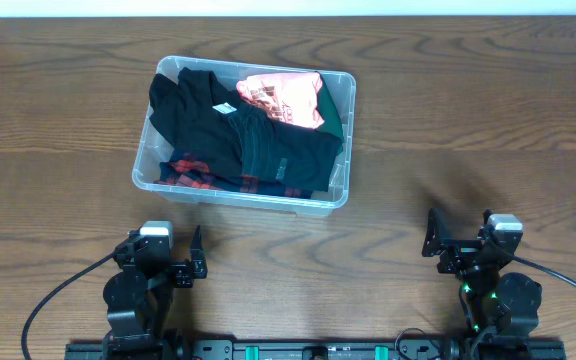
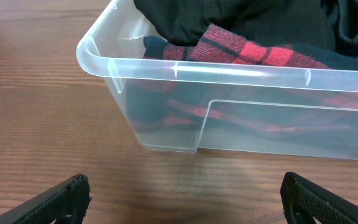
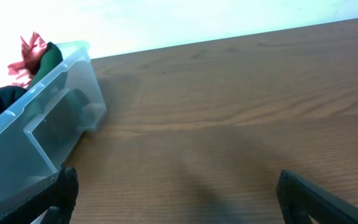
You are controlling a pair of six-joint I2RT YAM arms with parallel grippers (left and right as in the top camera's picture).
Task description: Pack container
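Observation:
The clear plastic container [image 1: 340, 190] stands at the back middle of the wooden table, full of clothes: black garments [image 1: 208, 115], a pink one [image 1: 286, 98], a dark green one [image 1: 334, 110] and a red-and-black plaid one [image 1: 193, 176]. My left gripper [image 1: 194, 262] is open and empty near the front edge, just in front of the container's near wall [image 2: 229, 118]. The plaid cloth [image 2: 253, 53] shows over the rim. My right gripper [image 1: 438, 244] is open and empty at the front right, with the container's corner [image 3: 48, 124] to its left.
Bare wooden table [image 1: 468, 130] lies all round the container. Black cables [image 1: 58, 295] curve outward from both wrists to the front edge. A pale wall [image 3: 166, 22] stands behind the table's far edge.

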